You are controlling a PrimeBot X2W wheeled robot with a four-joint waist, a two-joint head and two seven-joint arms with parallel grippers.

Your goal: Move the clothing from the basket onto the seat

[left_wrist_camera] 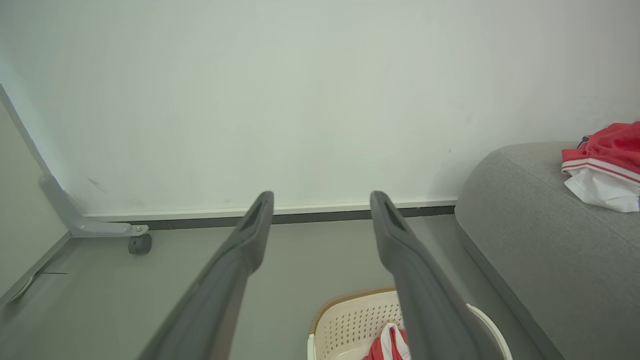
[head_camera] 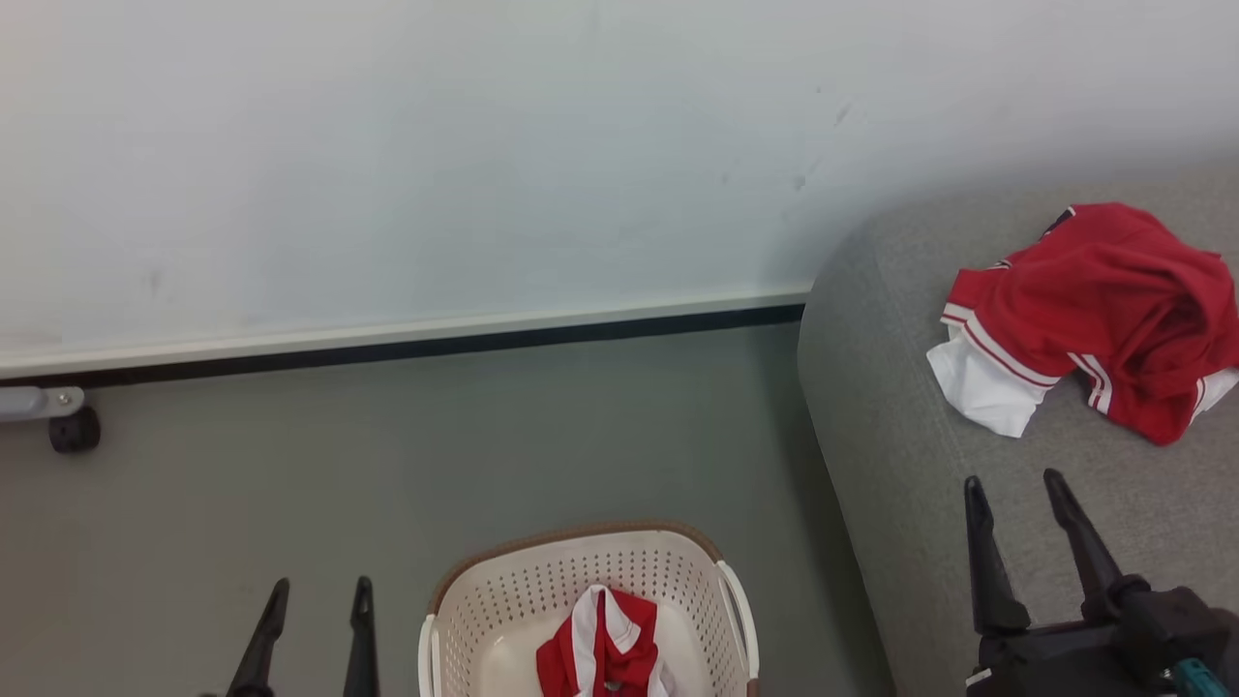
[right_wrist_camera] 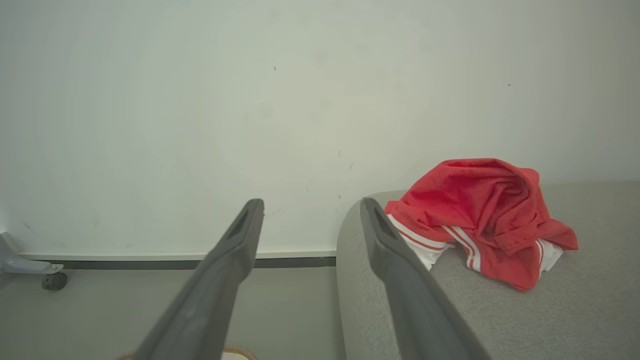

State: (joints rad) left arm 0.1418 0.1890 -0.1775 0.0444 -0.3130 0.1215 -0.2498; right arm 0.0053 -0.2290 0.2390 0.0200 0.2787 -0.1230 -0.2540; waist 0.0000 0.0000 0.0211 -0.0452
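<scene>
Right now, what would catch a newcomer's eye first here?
The bright red garment with white striped cuffs, crumpled on the grey seat at the right. Then a second red-and-white garment in the cream basket on the floor, between the open left gripper and right gripper.

One red garment (head_camera: 1094, 310) is crumpled on the grey seat (head_camera: 900, 436). The other garment (head_camera: 605, 644) is bunched inside the cream basket (head_camera: 503, 600).
</scene>
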